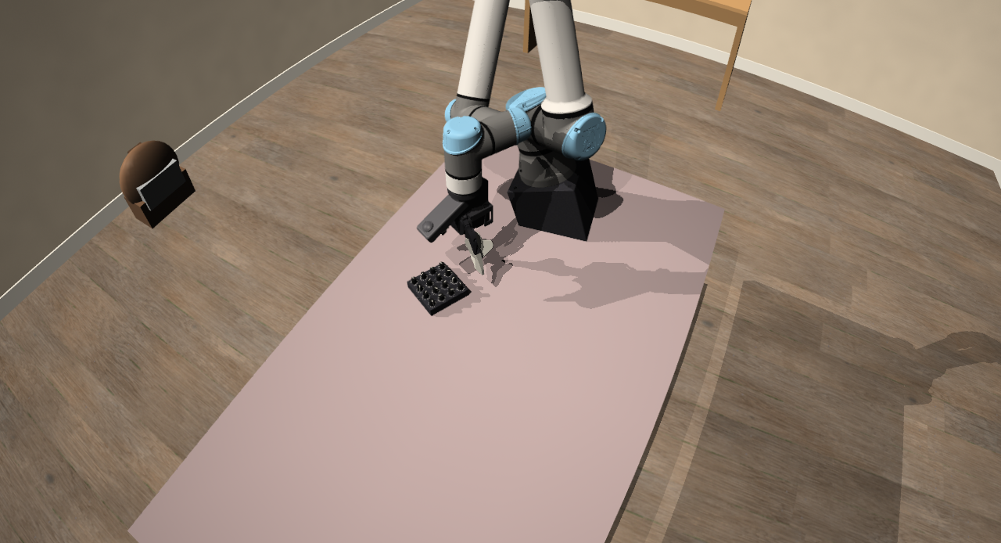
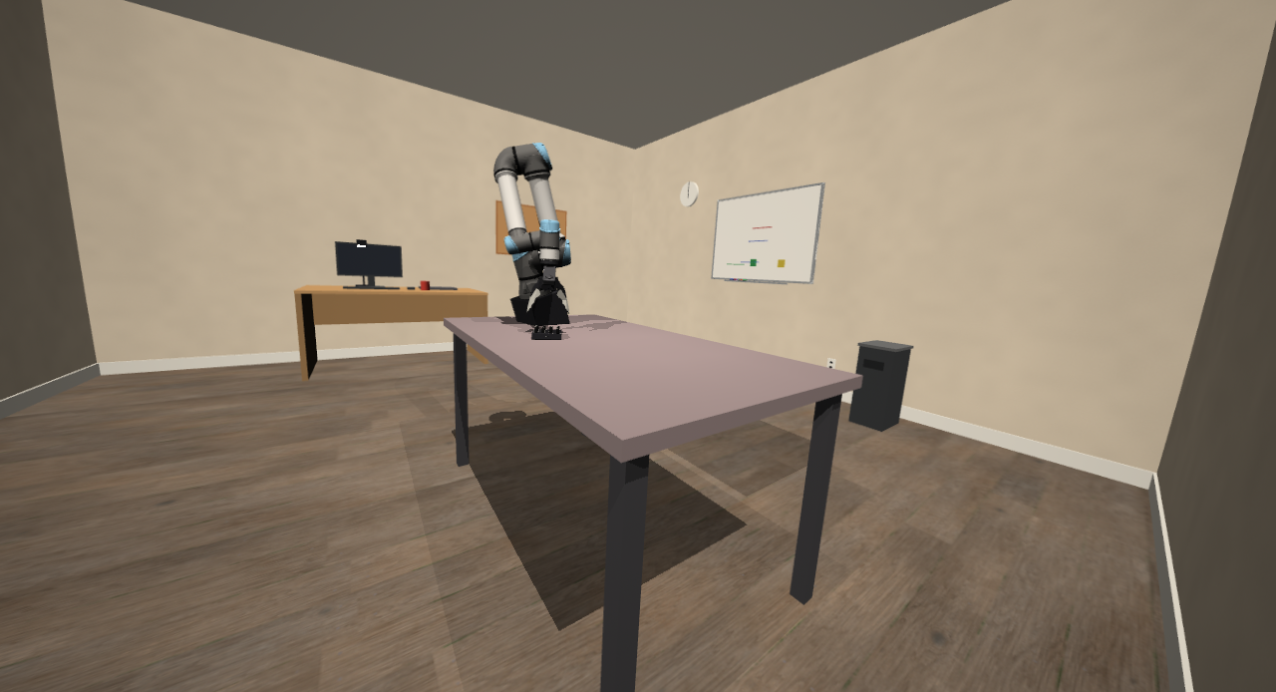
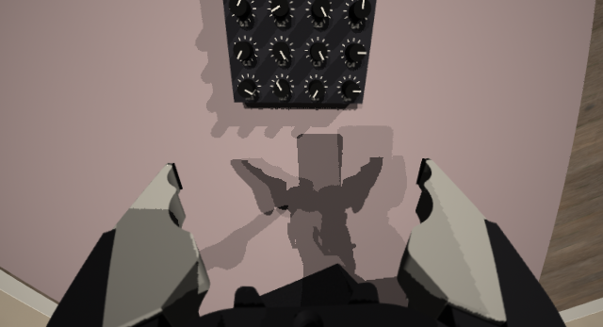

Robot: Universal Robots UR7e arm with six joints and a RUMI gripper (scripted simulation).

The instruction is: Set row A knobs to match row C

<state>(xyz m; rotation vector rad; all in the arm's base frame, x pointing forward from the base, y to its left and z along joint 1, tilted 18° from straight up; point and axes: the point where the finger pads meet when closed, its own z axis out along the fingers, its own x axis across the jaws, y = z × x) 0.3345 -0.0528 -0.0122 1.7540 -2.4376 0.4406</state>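
The black knob box (image 1: 439, 288) (image 2: 545, 334) (image 3: 300, 35) lies flat on the pink table (image 1: 420, 435) (image 2: 669, 384) (image 3: 94, 82). In the wrist view three rows of its knobs show, and the farthest row is cut off by the top edge. Each knob has a white pointer line. The nearest row runs from its left knob (image 3: 247, 88) to its right knob (image 3: 350, 89). My gripper (image 1: 478, 260) (image 2: 544, 317) (image 3: 300, 162) is open wide and empty. It hangs above bare table just short of the box's near edge, on the side of the robot's base. The socket is not visible.
The robot's black base (image 1: 553, 203) stands on the table behind the gripper. The table's edge and the wooden floor (image 3: 579, 176) lie to the right in the wrist view. A wooden desk (image 2: 392, 304) and a dark bin (image 2: 878, 384) stand off the table.
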